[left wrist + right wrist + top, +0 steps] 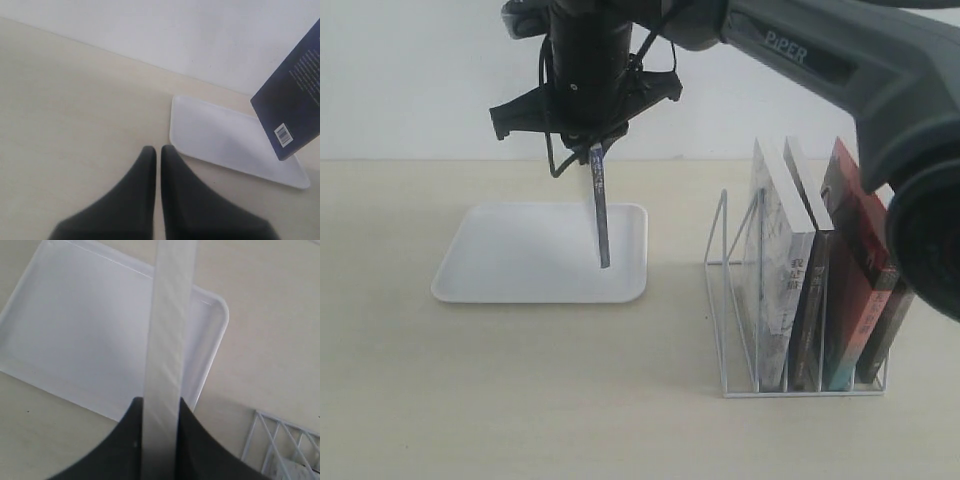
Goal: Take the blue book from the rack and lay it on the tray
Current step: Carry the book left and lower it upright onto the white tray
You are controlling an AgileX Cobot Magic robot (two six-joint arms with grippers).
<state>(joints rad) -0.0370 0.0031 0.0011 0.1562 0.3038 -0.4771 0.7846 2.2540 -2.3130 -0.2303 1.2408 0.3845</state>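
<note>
Currently the right gripper [592,148] is over the tray [520,270], its arm reaching in from the 2 o'clock corner of the exterior view. Its jaws are closed narrowly on the top edge of the blue book [600,205], which hangs down from them edge-on. The book is close to upright, with its lower end swung slightly toward 5 o'clock. It is over the tray's 3 o'clock half. Whether its lower edge touches the tray surface cannot be told.

The right wrist view confirms the grip. The right gripper [160,405] has a dark finger [192,440] on each side of the book [167,330], seen as a pale, blurred strip. The tray [75,330] lies beneath, and a corner of the rack [277,440] shows at the picture's edge.

The left wrist view shows the left gripper [158,155] with its two fingers drawn together to a hairline gap and nothing between them. It is above bare table, near the tray [220,135]. The book's dark blue cover [295,105], with a barcode near its lower corner, is seen against the tray's far end.

The rack [800,392] stands on the table [520,400] at 3 o'clock from the tray and well apart from it. Its slots toward 3 o'clock hold leaning books, among them a grey-white book [780,270] and a red-orange book [855,270].
</note>
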